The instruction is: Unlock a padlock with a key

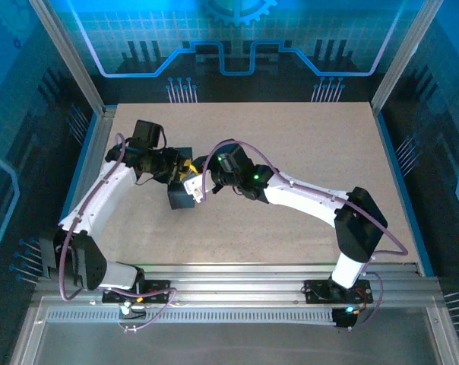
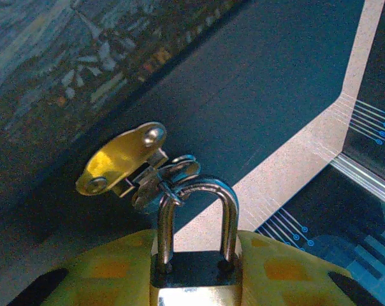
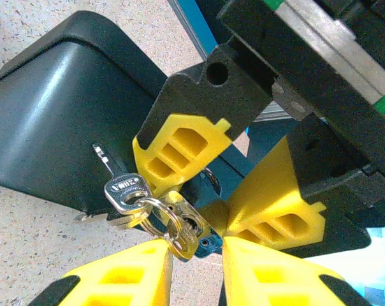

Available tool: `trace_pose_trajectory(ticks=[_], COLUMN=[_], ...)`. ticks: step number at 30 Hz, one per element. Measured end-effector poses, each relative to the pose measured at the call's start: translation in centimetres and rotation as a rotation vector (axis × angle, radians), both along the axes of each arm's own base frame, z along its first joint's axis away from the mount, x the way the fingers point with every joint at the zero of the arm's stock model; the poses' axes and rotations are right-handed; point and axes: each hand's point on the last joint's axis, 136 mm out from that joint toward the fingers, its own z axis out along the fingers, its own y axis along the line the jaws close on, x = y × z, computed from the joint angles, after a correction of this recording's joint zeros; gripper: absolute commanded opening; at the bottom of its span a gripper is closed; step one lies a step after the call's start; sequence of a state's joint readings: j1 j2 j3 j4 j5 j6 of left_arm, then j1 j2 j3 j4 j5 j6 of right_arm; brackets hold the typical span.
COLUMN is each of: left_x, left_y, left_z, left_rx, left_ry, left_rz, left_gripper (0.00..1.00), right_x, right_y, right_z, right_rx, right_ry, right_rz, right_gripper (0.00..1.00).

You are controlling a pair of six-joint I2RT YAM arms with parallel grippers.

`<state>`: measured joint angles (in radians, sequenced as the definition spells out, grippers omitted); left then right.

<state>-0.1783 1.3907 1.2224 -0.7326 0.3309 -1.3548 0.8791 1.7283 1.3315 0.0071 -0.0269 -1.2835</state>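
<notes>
From above, the left gripper [image 1: 182,169] and right gripper [image 1: 193,188] meet at the right edge of the dark blue rectangular tin box [image 1: 180,199]. The lock is too small to pick out here.

In the left wrist view, the small metal padlock with a silvery curved shackle [image 2: 196,271] sits just below the box's brass hasp plate [image 2: 119,160]. Its body is pinched between the left gripper's yellow fingers [image 2: 116,268], which are closed firmly on its sides. Whether the shackle passes through the hasp is unclear. The silvery piece at the shackle is the hasp's metal loop.

In the right wrist view, the keys dangle beside the box's lower corner, and one seems to enter the padlock's underside. The right gripper's jaws are narrowed around that end, but I cannot tell whether they are pinching it.

I judge both pieces to be light, rigid and smooth, so likely to slip. The padlock is best held by the flat sides of its body. The key is best taken by its flat head, since the loose ring will swing.
</notes>
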Motion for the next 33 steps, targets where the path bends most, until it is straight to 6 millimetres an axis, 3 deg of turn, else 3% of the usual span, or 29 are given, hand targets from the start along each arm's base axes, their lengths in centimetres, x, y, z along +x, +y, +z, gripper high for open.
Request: trace_pose_trajectory(ticks=[4, 13, 33], left_x=[0.0, -0.1, 0.2], left_y=[0.0, 0.3, 1.6], left_z=[0.0, -0.2, -1.1], left_rx=[0.0, 0.006, 0.07], left_ry=[0.001, 0.009, 0.035], left_rz=[0.0, 0.008, 0.08], left_gripper=[0.0, 0.0, 0.0], right_x=[-0.2, -0.2, 0.2], right_y=[0.0, 0.2, 1.6], right_z=[-0.1, -0.6, -1.5], right_rx=[-0.005, -0.021, 0.09], right_ry=[0.005, 0.023, 0.187], right_rz=[0.003, 0.002, -0.178], right_gripper=[0.25, 0.1, 0.01])
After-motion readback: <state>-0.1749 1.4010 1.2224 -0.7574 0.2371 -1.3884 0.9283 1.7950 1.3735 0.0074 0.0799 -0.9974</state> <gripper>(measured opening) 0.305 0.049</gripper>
